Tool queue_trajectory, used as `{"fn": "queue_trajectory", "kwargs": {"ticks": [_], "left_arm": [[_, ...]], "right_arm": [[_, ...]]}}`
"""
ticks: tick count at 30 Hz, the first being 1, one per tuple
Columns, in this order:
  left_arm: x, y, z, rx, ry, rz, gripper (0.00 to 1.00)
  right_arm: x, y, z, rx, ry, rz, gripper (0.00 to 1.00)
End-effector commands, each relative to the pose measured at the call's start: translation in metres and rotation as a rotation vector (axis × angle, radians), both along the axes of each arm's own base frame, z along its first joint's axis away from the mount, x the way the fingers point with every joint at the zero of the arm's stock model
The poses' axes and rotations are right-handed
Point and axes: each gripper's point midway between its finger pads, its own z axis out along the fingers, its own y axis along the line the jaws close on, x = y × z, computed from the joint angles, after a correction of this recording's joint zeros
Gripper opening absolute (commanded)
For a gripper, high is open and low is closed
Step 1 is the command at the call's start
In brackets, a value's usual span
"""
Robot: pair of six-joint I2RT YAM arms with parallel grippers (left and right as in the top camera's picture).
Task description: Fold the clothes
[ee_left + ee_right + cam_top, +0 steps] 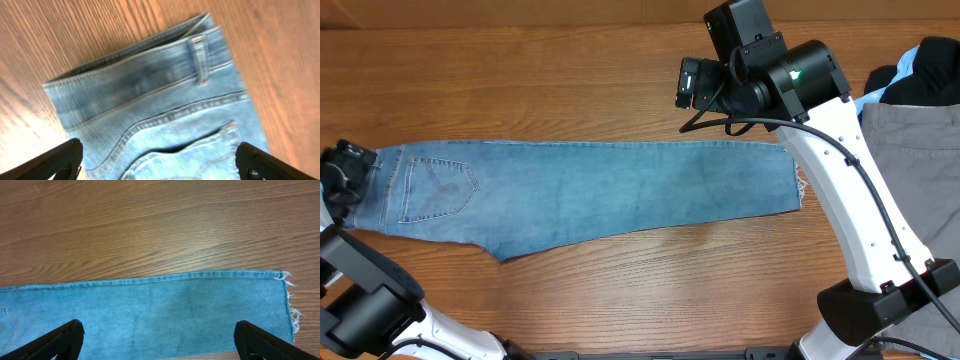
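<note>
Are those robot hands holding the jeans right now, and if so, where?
Nothing is held. The left gripper stands open over the waistband of the jeans, and the right gripper stands open above the table just behind the jeans leg; neither closes on denim.

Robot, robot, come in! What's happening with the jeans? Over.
Left gripper open at waistband. Right gripper open near hem. Jeans flat, halved lengthwise. Nothing in the way.

No writing, label, brand mark or number can be read in any view; the jeans show only plain stitching on the pocket and waistband, and the desk shows only wood grain
</note>
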Motion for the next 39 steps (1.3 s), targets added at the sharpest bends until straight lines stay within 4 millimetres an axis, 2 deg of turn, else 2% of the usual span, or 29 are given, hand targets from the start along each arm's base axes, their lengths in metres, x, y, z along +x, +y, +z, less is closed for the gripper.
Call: {"fn": "queue_trajectory", "kwargs": {"ticks": [1, 6, 8, 10, 13, 16, 20, 23, 25, 30, 32, 34, 36, 39], "left_arm": [[0.01, 0.004, 0.038, 0.004, -0.044, 0.042, 1.0], [0.014, -0.004, 0.073, -0.007, -0.071, 0.023, 1.0], [0.023, -0.016, 0.088, -0.017, -0.109, -0.033, 1.0], [0.033, -0.033, 0.101, -0.029, -0.149, -0.111, 1.0], [0.047, -0.066, 0.116, -0.039, -0.188, -0.233, 1.0], [0.064, -0.111, 0.125, -0.05, -0.206, -0.396, 1.0], [0.081, -0.174, 0.123, -0.058, -0.178, -0.587, 1.0], [0.086, -0.218, 0.119, -0.054, -0.131, -0.706, 1.0], [0.086, -0.236, 0.115, -0.022, -0.084, -0.746, 1.0], [0.079, -0.257, 0.105, 0.068, 0.03, -0.799, 1.0], [0.075, -0.264, 0.1, 0.078, 0.065, -0.814, 1.0], [0.072, -0.271, 0.093, 0.062, 0.082, -0.825, 1.0], [0.068, -0.278, 0.083, 0.033, 0.103, -0.812, 1.0], [0.059, -0.29, 0.066, -0.019, 0.134, -0.829, 1.0]], "right_arm": [[0.001, -0.001, 0.002, 0.002, -0.006, -0.006, 1.0], [0.001, -0.001, 0.002, 0.002, -0.006, -0.006, 1.0], [0.004, 0.001, 0.003, 0.02, -0.017, -0.016, 1.0], [0.009, 0.004, 0.007, 0.037, -0.041, -0.016, 1.0], [0.012, -0.004, 0.008, -0.005, -0.06, -0.036, 1.0], [0.018, -0.027, 0.012, -0.129, -0.102, -0.067, 1.0], [0.021, -0.091, 0.02, -0.369, -0.133, -0.22, 1.0], [0.017, -0.135, 0.016, -0.413, -0.074, -0.308, 1.0], [0.014, -0.166, 0.008, -0.396, -0.019, -0.37, 1.0], [0.015, -0.224, -0.009, -0.205, 0.065, -0.494, 1.0], [0.011, -0.246, -0.019, -0.161, 0.109, -0.542, 0.88], [0.006, -0.261, -0.033, -0.125, 0.157, -0.545, 0.9], [0.008, -0.264, -0.049, -0.071, 0.194, -0.447, 0.91], [0.014, -0.238, -0.076, 0.108, 0.208, -0.175, 0.94]]}}
